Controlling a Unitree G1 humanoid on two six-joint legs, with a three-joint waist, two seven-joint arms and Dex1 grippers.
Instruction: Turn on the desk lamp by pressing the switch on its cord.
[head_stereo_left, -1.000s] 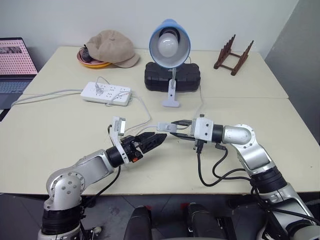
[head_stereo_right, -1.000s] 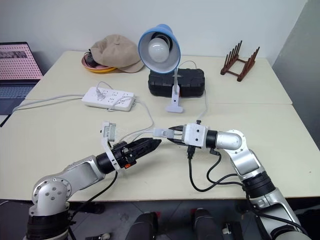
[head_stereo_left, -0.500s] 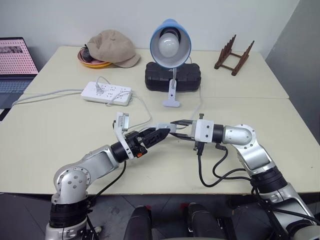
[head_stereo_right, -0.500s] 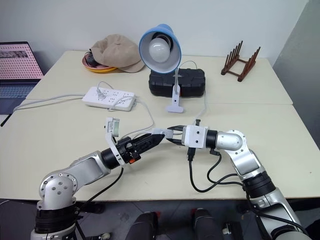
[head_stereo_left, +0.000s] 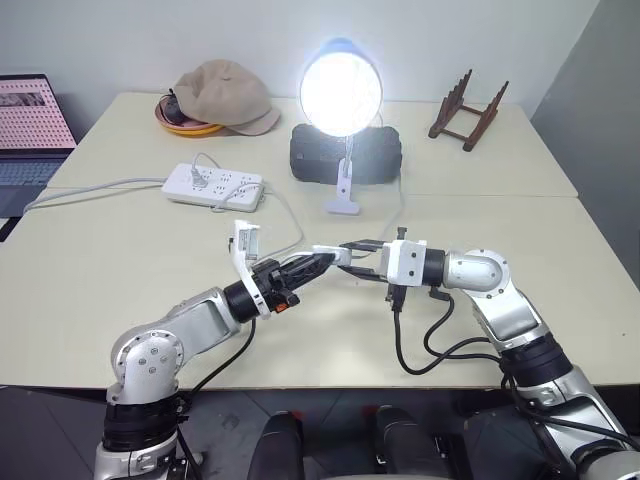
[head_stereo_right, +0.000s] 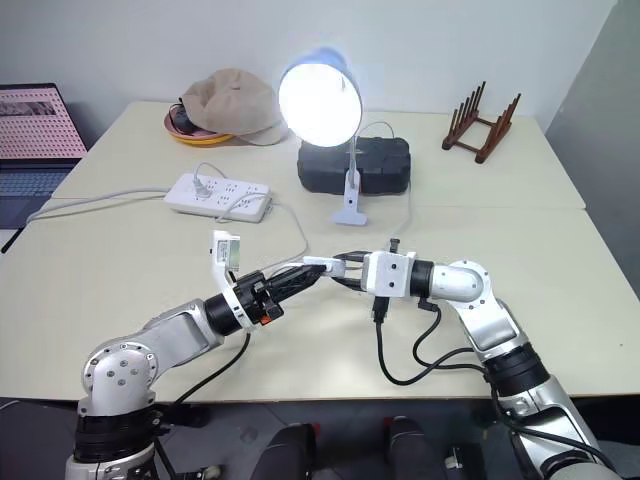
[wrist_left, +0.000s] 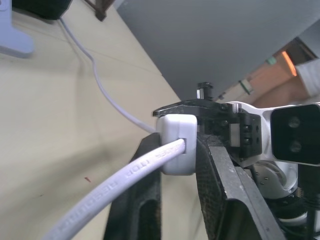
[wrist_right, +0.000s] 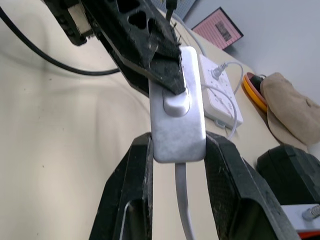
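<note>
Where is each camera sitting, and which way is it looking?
Left eye and right eye views: on the robot's head, looking forward and down at the table, the lit desk lamp and both arms.
Left wrist view: on the left arm, looking along the left gripper, jaws closing on the switch; the cord runs toward the camera.
Right wrist view: on the right arm, looking along the right gripper, jaws shut on the switch's sides.
Shared: both wrist views show the switch and the other arm's gripper.
</note>
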